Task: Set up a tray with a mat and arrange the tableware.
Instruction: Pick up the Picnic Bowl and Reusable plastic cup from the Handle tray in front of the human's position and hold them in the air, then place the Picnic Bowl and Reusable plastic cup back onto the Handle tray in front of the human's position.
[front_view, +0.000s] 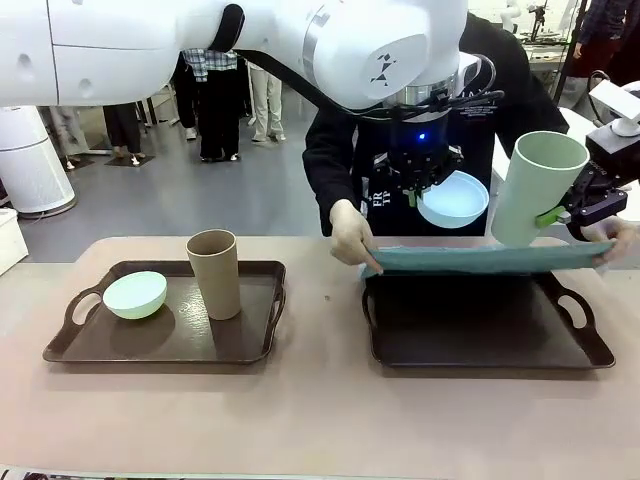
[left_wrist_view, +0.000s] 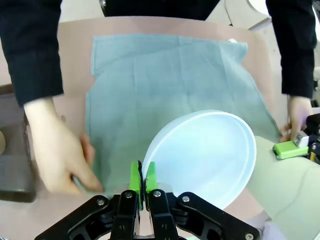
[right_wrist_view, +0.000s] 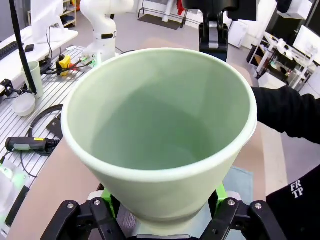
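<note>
A person holds a teal mat (front_view: 490, 259) by both ends just above the empty right tray (front_view: 487, 325); from the left wrist the mat (left_wrist_view: 165, 90) spreads out below, a hand (left_wrist_view: 60, 150) on its edge. My left gripper (front_view: 428, 190) hangs over it, shut on the rim of the light blue bowl (front_view: 455, 198) (left_wrist_view: 202, 150). My right gripper (front_view: 562, 212) is shut on the pale green tumbler (front_view: 536, 187) (right_wrist_view: 160, 130), tilted in the air at the right. The mint green bowl (front_view: 135, 294) and tan brown tumbler (front_view: 215, 272) stand on the left tray (front_view: 170, 340).
The person (front_view: 430, 120) stands at the far side, sleeves (left_wrist_view: 30, 45) reaching over the table. Bare tabletop (front_view: 320, 420) lies in front of both trays. Other people stand far behind.
</note>
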